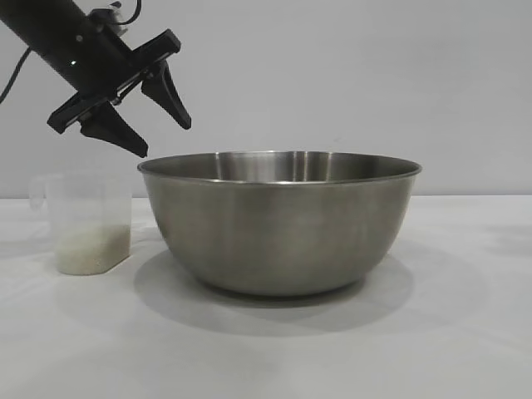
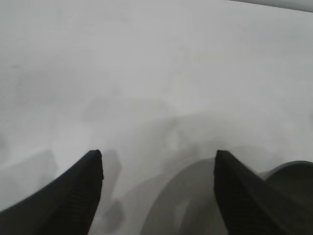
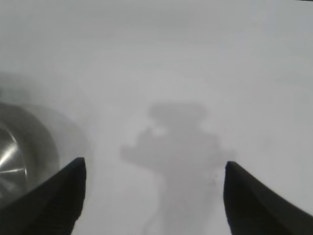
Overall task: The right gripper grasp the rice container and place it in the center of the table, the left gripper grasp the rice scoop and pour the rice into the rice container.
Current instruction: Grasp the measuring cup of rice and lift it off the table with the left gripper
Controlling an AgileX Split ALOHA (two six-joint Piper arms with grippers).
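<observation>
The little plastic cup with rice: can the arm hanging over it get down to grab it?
Probably yes. The left gripper hangs open just above the rice scoop, nothing lies between them, and the rice container stands beside it, apart.

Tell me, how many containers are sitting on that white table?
2. The big steel bowl stands at the middle of the table. A small clear plastic cup, with rice in its bottom, stands just to the bowl's left. Anything behind the bowl would be hidden.

Plain pale grey wall (image 1: 349, 75) fills the background from 9 o'clock through 12 to 3 o'clock, smooth and unmarked. Thin black cable (image 1: 12, 76) at 10 o'clock, curving down against the wall and running off the edge of view.
</observation>
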